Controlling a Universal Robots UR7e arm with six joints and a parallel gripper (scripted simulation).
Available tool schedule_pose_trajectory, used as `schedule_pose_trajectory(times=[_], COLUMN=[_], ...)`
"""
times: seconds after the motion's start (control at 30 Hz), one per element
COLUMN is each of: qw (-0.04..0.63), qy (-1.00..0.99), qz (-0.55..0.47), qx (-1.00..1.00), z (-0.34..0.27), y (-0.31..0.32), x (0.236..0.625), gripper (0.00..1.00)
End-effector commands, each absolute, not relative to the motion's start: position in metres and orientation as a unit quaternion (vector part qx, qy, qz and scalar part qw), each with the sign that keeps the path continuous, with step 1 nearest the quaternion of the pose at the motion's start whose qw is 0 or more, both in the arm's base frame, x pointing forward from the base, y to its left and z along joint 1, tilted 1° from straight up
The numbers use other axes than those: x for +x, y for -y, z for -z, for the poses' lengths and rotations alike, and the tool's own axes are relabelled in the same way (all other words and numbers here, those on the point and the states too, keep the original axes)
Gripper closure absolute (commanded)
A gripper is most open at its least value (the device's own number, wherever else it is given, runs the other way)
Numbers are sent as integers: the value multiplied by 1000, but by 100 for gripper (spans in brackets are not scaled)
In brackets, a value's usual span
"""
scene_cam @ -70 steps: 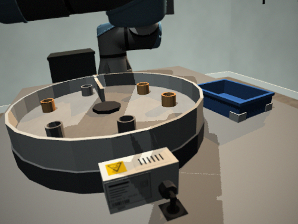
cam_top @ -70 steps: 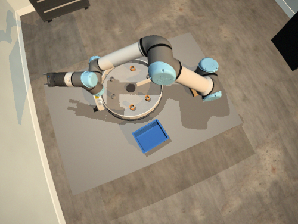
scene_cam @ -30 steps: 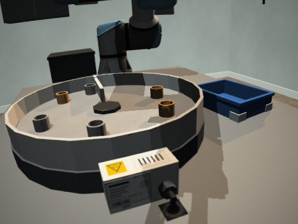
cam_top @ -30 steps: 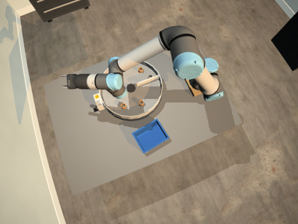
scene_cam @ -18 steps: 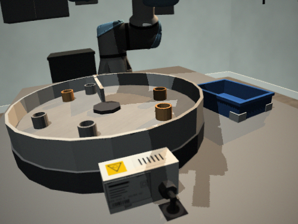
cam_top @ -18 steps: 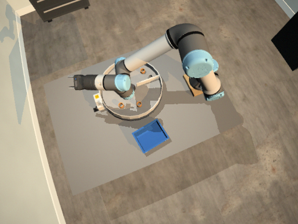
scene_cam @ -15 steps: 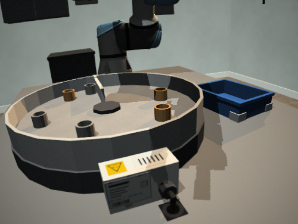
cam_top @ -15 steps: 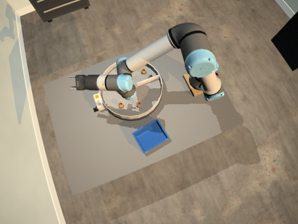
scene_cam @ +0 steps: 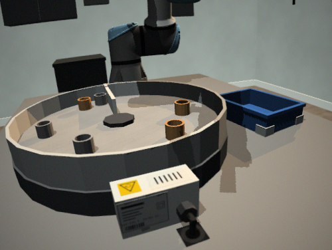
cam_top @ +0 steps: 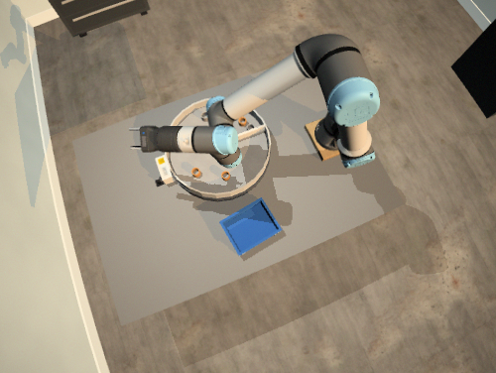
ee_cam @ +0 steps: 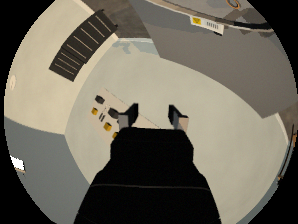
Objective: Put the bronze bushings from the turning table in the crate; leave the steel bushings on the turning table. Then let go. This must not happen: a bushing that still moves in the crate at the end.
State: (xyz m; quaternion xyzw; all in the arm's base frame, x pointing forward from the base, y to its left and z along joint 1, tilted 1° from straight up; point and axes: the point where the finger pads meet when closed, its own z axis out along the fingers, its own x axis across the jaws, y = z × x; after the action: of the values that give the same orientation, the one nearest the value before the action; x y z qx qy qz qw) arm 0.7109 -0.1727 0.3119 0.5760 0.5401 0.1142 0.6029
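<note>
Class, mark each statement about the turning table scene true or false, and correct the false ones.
1. Three bronze ring-shaped bushings are on the round, rimmed turning table. True.
2. The blue rectangular crate holds a steel bushing. False: it holds no bushing.
3. The black two-finger gripper is open. True.
4. Only one grey steel bushing is on the turning table. False: there are three.

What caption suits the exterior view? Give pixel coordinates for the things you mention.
Three bronze bushings (scene_cam: pixel 174 130) and three steel bushings (scene_cam: pixel 83 145) stand on the turning table (scene_cam: pixel 66 171); the crate (scene_cam: pixel 265 114) sits beside it.
</note>
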Motion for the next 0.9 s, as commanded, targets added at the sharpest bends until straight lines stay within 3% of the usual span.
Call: schedule_pose_trajectory(times=[0.0,0.23,0.4,0.8,0.87], qw=[603,603,604,604,604], qy=[-540,-540,-540,-540,-540], qz=[-114,-114,-115,-115,-115], qx=[576,576,576,576,576], z=[-315,-315,-327,-327,-331], y=[165,165,130,130,115], x=[701,701,659,659,642], gripper=[0,0,0,0,0])
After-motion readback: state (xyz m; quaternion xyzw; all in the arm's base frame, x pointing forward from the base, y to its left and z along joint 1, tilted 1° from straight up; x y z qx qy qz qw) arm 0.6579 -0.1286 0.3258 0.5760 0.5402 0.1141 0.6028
